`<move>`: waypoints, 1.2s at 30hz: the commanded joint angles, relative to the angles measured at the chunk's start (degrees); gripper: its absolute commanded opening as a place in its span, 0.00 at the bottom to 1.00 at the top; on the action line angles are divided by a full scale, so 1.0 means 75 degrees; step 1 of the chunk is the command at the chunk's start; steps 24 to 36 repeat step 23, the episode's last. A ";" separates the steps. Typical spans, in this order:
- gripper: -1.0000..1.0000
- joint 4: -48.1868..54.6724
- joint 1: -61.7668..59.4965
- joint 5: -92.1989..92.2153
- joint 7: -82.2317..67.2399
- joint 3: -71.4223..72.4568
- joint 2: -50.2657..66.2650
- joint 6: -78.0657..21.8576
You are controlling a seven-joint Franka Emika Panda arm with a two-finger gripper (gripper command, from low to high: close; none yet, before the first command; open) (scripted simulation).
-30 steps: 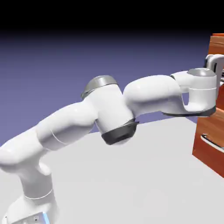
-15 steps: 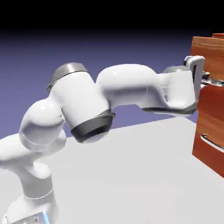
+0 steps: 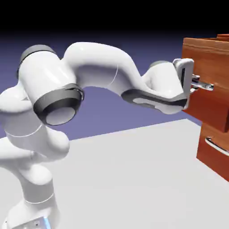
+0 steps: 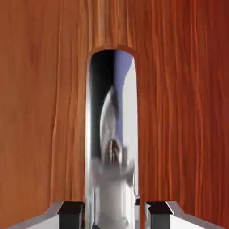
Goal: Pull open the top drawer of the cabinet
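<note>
At the exterior view's right edge stands the reddish-brown cabinet [image 3: 214, 154]. Its top drawer [image 3: 201, 60] juts out to the left of the front below it. My gripper [image 3: 195, 83] is at the drawer's front, shut on the silver bar handle [image 3: 204, 85]. In the hand view the glossy wood of the drawer front [image 4: 44, 112] fills the picture. The mirror-like handle [image 4: 112, 134] runs up the middle, between my two grey fingertips [image 4: 70, 210], with the gripper [image 4: 114, 213] closed around it.
The lower drawer's front carries its own silver handle [image 3: 217, 146] and sits flush in the cabinet. The grey table [image 3: 134, 179] stretches from the arm's base to the cabinet's foot. My elbow and forearm arch high at the upper left.
The hand has drawn back to the left with the handle in it, and the top drawer has slid out of the cabinet. The elbow has folded up and leftward.
</note>
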 commanded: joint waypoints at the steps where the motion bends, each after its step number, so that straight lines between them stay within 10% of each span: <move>1: 0.00 -0.0171 -0.0278 0.0004 -0.0009 0.0244 0.0043 -0.0016; 36: 0.00 -0.1963 -0.1521 0.1066 -0.2717 0.1565 0.2408 -0.0763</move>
